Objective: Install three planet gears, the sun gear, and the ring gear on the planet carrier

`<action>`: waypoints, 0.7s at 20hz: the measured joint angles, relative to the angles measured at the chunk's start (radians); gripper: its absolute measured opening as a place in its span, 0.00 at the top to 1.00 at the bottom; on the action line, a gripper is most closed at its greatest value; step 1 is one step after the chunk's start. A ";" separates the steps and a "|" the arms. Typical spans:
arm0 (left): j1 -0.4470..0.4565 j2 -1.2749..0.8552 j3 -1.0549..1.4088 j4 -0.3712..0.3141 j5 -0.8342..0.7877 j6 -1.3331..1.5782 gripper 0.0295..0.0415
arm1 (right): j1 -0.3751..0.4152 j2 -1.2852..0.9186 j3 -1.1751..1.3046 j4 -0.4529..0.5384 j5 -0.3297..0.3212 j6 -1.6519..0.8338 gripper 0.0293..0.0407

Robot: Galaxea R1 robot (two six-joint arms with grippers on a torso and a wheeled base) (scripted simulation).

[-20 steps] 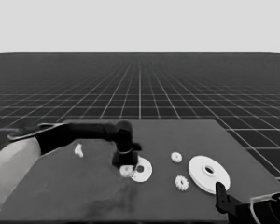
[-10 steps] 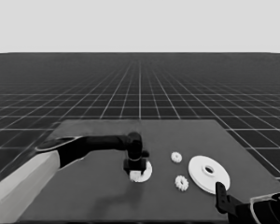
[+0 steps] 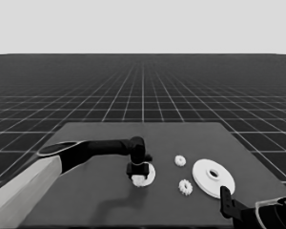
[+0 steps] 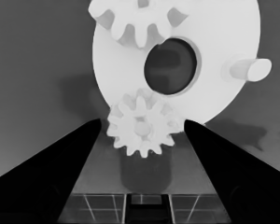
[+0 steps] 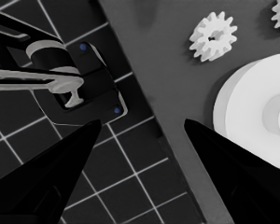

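Note:
The planet carrier (image 3: 149, 172), the smaller round part, lies mid-table. My left gripper (image 3: 139, 171) hangs right over its near-left rim, open. In the left wrist view a planet gear (image 4: 142, 128) sits on the carrier's (image 4: 214, 42) edge between the spread fingers (image 4: 79, 149), touching neither. A second gear (image 4: 140, 18) sits on the carrier's far side, and a bare peg (image 4: 249, 69) stands at one side. Two loose gears (image 3: 180, 161) (image 3: 185, 186) lie to the right. Beside them is the ring gear (image 3: 213, 177), the larger round part. My right gripper (image 3: 226, 202) waits open at the lower right corner.
The right wrist view shows the table's corner with two loose gears (image 5: 213, 36), the larger round part (image 5: 252, 121) and dark machinery with blue lights (image 5: 79, 79) over the floor grid. The left arm's pale part (image 3: 24, 191) crosses the table's left side. The thin white piece is hidden.
The left arm has swung right and nearer, its gripper going from just left of the smaller round part to directly over its rim. The right arm has not moved.

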State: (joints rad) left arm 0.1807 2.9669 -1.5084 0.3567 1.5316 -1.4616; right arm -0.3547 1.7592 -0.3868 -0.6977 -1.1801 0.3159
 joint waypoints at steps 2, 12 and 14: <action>0.000 0.000 0.000 0.000 0.000 0.000 0.26 | 0.000 0.000 0.000 0.000 0.000 0.000 0.19; -0.163 -0.019 0.096 -0.160 0.033 -0.069 0.25 | 0.000 0.000 0.000 0.000 0.000 0.000 0.19; -0.167 -0.019 0.097 -0.165 0.033 -0.070 0.25 | 0.000 0.000 0.000 0.000 0.000 0.000 0.19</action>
State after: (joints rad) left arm 0.0132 2.9480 -1.4112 0.1915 1.5642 -1.5316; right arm -0.3547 1.7592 -0.3868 -0.6977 -1.1801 0.3159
